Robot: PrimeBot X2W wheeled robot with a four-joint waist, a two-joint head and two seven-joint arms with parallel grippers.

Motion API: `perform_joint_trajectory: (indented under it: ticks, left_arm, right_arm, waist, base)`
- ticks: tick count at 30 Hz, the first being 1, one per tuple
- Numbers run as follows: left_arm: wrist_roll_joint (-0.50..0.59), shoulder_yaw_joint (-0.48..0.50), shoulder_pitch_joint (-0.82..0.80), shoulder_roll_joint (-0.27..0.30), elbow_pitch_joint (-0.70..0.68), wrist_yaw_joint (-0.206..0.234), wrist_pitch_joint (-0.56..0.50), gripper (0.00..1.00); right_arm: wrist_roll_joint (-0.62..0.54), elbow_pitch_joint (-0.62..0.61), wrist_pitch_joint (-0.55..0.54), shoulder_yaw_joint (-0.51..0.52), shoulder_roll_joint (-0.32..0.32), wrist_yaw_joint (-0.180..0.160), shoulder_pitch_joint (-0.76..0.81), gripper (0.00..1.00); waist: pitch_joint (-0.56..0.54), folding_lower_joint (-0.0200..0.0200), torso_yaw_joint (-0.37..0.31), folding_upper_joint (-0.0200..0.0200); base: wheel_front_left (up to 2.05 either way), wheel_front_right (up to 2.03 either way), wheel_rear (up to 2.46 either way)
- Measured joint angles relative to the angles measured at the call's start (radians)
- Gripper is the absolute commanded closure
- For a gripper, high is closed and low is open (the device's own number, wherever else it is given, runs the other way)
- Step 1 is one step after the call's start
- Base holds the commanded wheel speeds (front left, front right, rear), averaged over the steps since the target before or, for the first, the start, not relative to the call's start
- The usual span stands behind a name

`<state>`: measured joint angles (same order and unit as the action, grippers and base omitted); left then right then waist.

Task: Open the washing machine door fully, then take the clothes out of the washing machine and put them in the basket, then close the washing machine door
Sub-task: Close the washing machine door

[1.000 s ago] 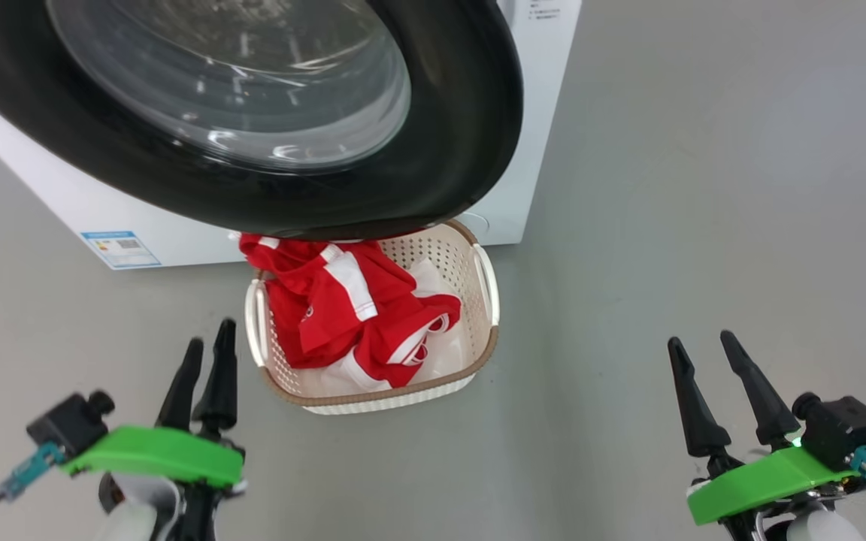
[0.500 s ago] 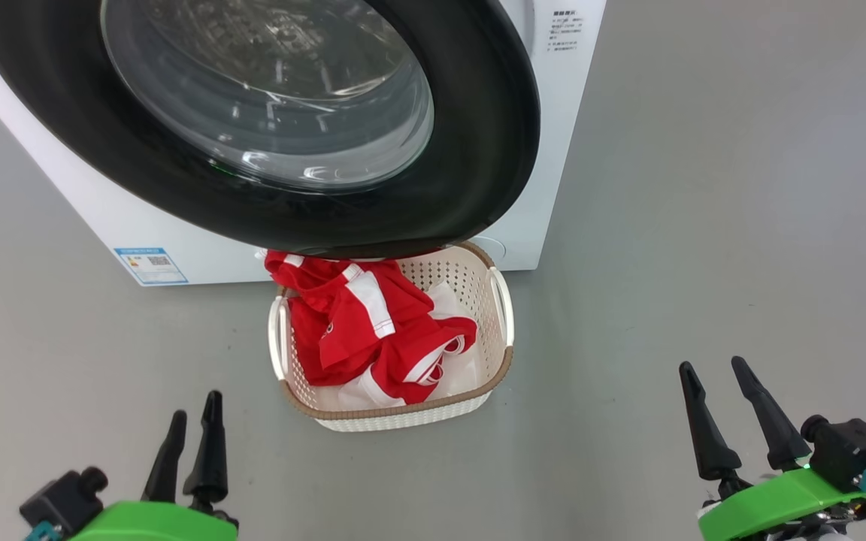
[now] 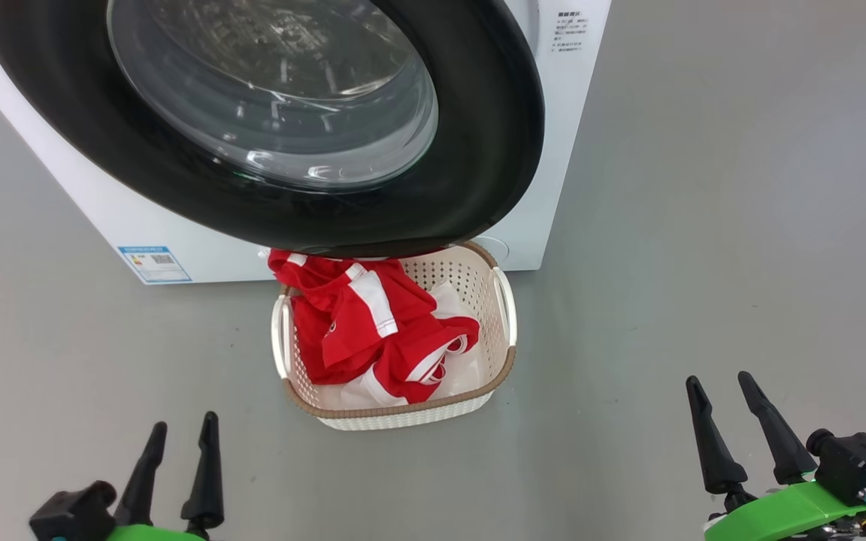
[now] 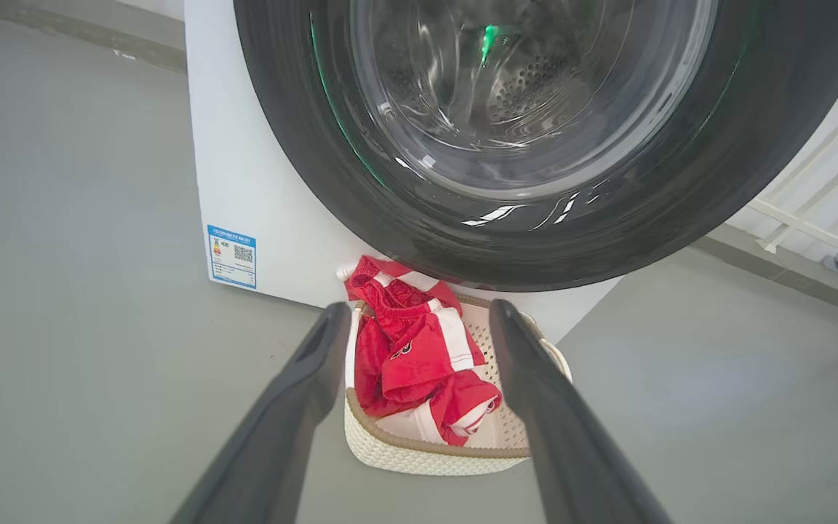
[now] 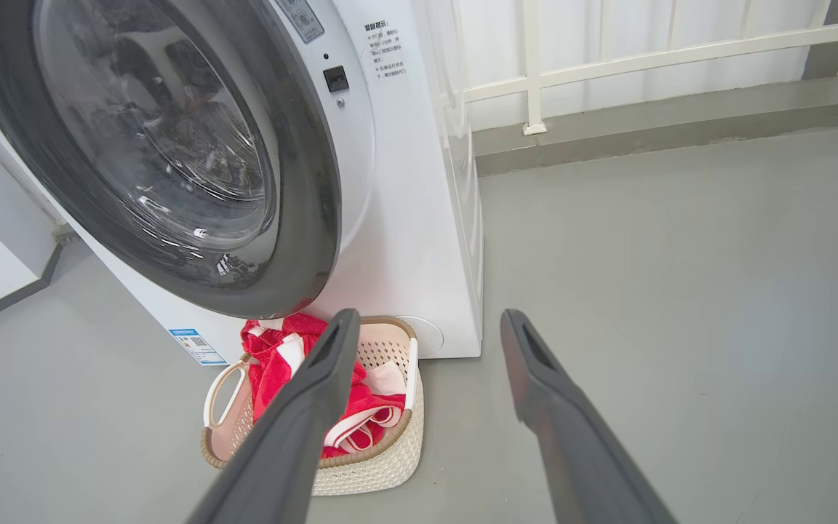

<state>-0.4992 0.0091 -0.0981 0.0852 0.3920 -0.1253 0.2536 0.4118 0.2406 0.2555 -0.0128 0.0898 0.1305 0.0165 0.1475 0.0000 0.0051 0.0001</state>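
Grey smooth floor (image 3: 704, 225) spreads across the room. In the right wrist view a white railing (image 5: 608, 65) runs along the far wall behind the machine. On that floor stands the washing machine (image 3: 561, 150), a white box with a blue label (image 3: 155, 264) low on its front. Its door (image 3: 485, 150) is a wide glossy black ring around a bulging glass window (image 3: 275, 90), and it stands open, out from the machine's front. Through the glass the holed steel drum (image 4: 535, 80) shows. The door is not latched.

The basket (image 3: 403, 412) rests on the floor right in front of the machine, below the door. In the head view its far end is hidden by the door's lower edge. It is cream and perforated, with a brown rim and white handles at its sides. The clothes (image 3: 350, 330), red with white stripes, lie heaped inside it, mostly toward the robot's left, and one red fold hangs over the far left rim.

The left gripper (image 3: 183, 421) is at the lower left of the head view, its fingers spread apart and holding nothing, short of the basket. The right gripper (image 3: 718, 377) is at the lower right, likewise empty with its fingers apart, well apart from the basket and over bare floor.
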Motion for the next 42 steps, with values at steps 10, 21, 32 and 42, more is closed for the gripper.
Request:
perform_joint_trajectory:
  ticks: [10, 21, 32, 42]
  left_arm:
    - [0.246, 0.049, 0.023, -0.037, -0.098, 0.0, 0.0, 0.0]
    - [0.316, 0.045, 0.059, -0.041, -0.137, 0.0, 0.0, 0.0]
    - [0.304, 0.036, 0.059, -0.041, -0.143, 0.0, 0.0, 0.0]
    - [0.29, 0.012, 0.059, -0.041, -0.152, 0.0, 0.0, 0.0]
  right_arm:
    - [-0.001, -0.001, 0.0, 0.002, 0.0, 0.0, 0.0, 0.0]
    - [-0.003, -0.01, 0.0, 0.002, 0.0, 0.0, -0.001, 0.0]
    - [-0.003, -0.01, 0.0, 0.002, 0.0, 0.0, -0.001, 0.0]
    - [0.001, -0.011, 0.0, -0.019, 0.002, 0.0, -0.006, 1.0]
  waist:
    - [0.002, 0.0, 0.002, 0.0]
    - [0.006, 0.0, 0.003, 0.0]
    - [0.008, 0.0, 0.008, 0.0]
    - [0.008, 0.0, 0.027, 0.0]
  base:
    - [0.0, 0.0, 0.0]
    - [0.0, 0.0, 0.0]
    - [0.0, 0.0, 0.0]
    - [0.0, 0.0, 0.0]
